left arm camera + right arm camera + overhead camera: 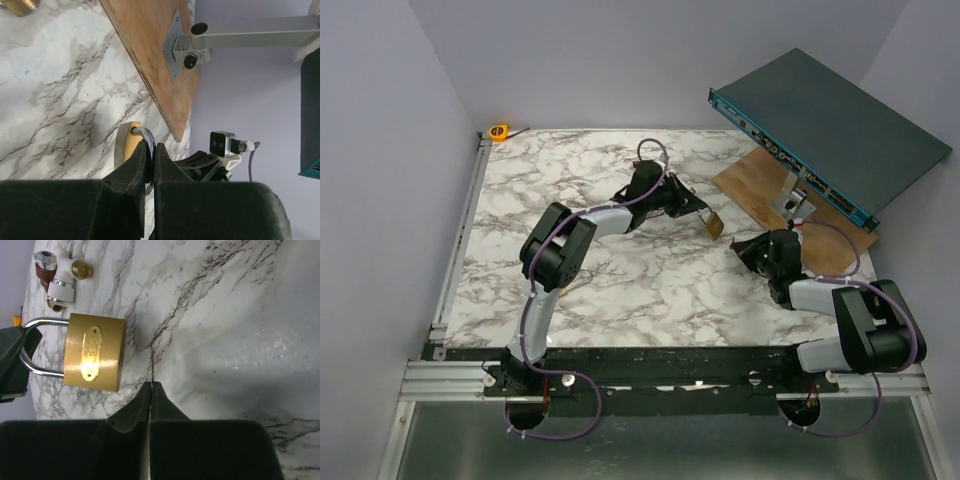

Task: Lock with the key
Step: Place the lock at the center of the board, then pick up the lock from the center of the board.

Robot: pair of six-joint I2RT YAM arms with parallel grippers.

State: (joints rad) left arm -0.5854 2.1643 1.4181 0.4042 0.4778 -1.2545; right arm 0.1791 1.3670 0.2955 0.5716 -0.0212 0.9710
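A brass padlock (95, 352) hangs just over the marble table (620, 290), and my left gripper (151, 147) is shut on its steel shackle (144, 134). From above, the padlock (714, 224) is right of centre, at the tip of the left gripper (698, 212). My right gripper (151, 385) is shut on the key (152, 365). The key shows only as a thin metal blade, edge-on, sticking out past the fingertips. It stands beside the padlock's lower corner and apart from it. The right gripper (748, 246) sits just right of the padlock.
A wooden board (760, 185) carries a metal stand (240, 37) that holds a teal rack unit (830, 135) at the back right. A white plastic valve fitting (57, 272) lies beyond the padlock. Another brass object (20, 6) lies nearby. An orange tape measure (499, 131) sits in the back left corner.
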